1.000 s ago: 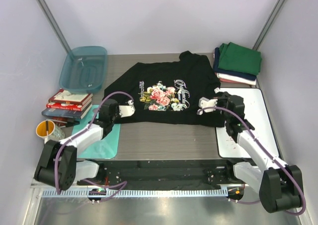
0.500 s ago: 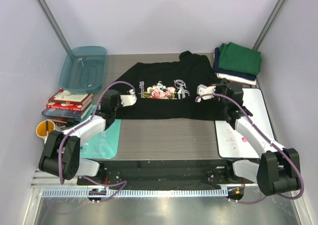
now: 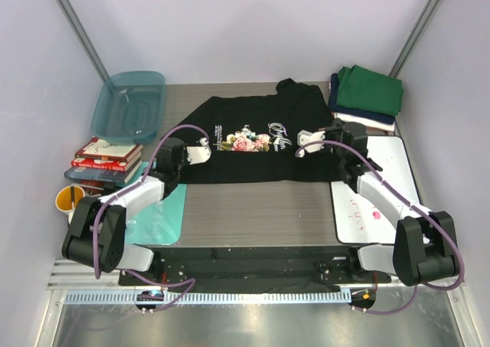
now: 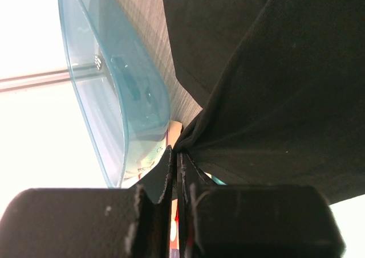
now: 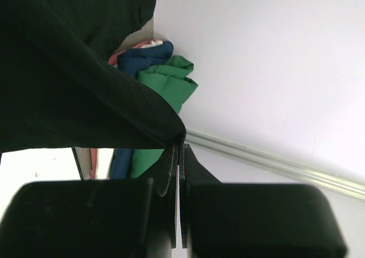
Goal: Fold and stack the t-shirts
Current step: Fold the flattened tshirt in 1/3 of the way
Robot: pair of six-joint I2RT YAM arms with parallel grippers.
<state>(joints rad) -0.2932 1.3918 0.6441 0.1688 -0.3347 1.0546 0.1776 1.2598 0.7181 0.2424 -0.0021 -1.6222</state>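
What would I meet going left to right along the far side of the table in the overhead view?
A translucent teal plastic tub → black cloth t-shirt with a floral print → stack of folded t-shirts, green one on top.

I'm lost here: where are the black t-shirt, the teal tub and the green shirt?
black t-shirt (image 3: 253, 171): top view, plain cloth below print.
teal tub (image 3: 129, 106): top view, bare floor.
green shirt (image 3: 370, 89): top view, folded top face.

The tee (image 3: 253, 109) is soft, matt black cloth. The tub (image 3: 107, 109) is glossy, see-through plastic. The table (image 3: 253, 209) shows a matt grey wood grain.
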